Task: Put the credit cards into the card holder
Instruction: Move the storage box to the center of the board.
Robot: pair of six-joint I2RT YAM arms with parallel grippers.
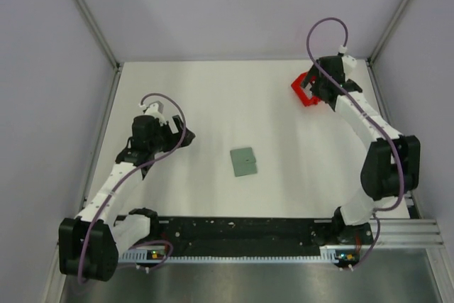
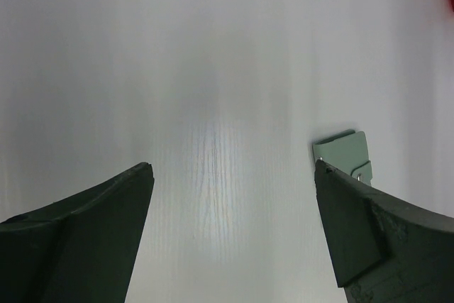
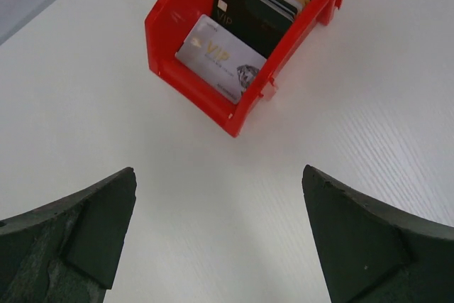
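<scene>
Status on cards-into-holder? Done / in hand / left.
Done: nothing yet. The card holder lies mid-table, apparently closed, with no card on it.
In hand: the right arm is at the red bin, jaws open and empty.
Left: all the credit cards sit in the bin, none moved to the holder.

Ahead of my left claw (image 2: 232, 168) the lane is free: its fingers stand spread wide, with only bare white table (image 2: 213, 69) between and beyond them. The one thing nearby is the card holder (image 2: 342, 150), lying flat just past the tip of that claw's right finger, one corner hidden behind it. My right claw (image 3: 218, 173), equally spread and empty, faces the red bin (image 3: 186, 90) straight ahead, with a strip of bare table between. The credit cards (image 3: 248, 5) fill the bin, a silver one leaning at its near end. Bare table runs along either side of the bin; past it the enclosure wall (image 1: 418, 47) closes in.
</scene>
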